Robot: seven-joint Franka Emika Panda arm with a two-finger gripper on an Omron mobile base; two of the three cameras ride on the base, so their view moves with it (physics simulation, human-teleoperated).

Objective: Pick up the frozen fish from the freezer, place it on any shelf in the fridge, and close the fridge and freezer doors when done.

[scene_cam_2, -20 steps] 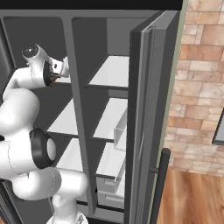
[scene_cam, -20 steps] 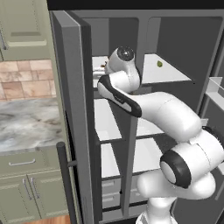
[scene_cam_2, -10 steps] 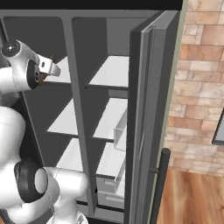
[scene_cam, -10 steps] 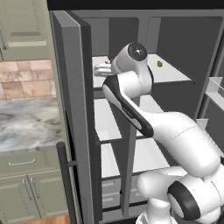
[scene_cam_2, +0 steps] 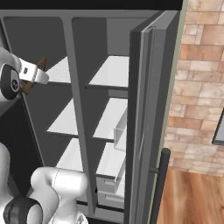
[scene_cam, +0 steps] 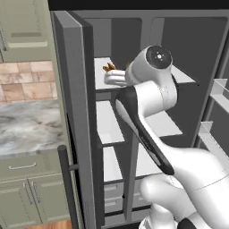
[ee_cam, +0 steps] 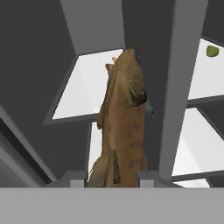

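Note:
The frozen fish [ee_cam: 124,118], a brown elongated lump, stands up between my fingertips [ee_cam: 146,177] in the hand view. My gripper [ee_cam: 111,177] is shut on its tail end. In the left base view the gripper [scene_cam: 112,77] hovers at the front of the freezer's top shelf [scene_cam: 102,78], and the fish's tip [scene_cam: 108,68] pokes out above it. From the right base view, gripper [scene_cam_2: 34,75] and fish [scene_cam_2: 42,64] hang in front of the freezer half. The fridge's top shelf [ee_cam: 203,78] lies beyond the grey divider [ee_cam: 183,87]. Both doors [scene_cam: 71,112] [scene_cam_2: 148,113] stand open.
A tiny green ball [ee_cam: 212,51] sits on the fridge's top shelf. Pale bins [scene_cam: 219,89] hang on the fridge door's inner face. Grey drawers [scene_cam_2: 107,186] fill the bottom. A marble counter [scene_cam: 27,129] with green cabinets lies left, and a brick wall [scene_cam_2: 201,87] stands right.
The arm's elbow has dropped lower. The hand has drawn slightly back from the freezer shelf, still holding the fish.

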